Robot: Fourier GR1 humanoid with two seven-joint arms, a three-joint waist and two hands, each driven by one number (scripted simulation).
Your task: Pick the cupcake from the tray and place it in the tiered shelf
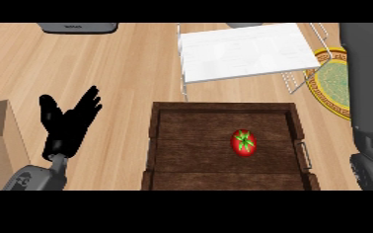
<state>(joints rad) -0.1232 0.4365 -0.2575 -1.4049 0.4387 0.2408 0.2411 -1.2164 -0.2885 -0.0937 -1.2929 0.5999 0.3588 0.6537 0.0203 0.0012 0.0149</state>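
Dark wood fills the lower middle of your frame: the tray sits on the pale wooden tabletop, with a metal handle on its right end. Inside it, right of centre, you see the one thing it holds, a small red round item with a green star-shaped top. From above it reads more like a tomato than a cupcake. It rests on the tray floor, apart from every wall.

Just beyond the tray, from the upper middle to the upper right, stands the shelf. You see a flat white top tier on thin white wire legs, set at a slight angle in your view. Its near left leg comes down close to the tray's far rim. To the right of the shelf a round plate with a yellow and green pattern lies on the tabletop, partly behind the wire.

Your left robot hand shows at the left of the frame, well apart from the tray, fingers spread and pointing up, holding nothing. Its grey forearm comes in from the lower left. The right robot hand is out of sight; only a dark grey shape runs down the right edge. A grey object sits at the upper left, and a tan box at the left edge.
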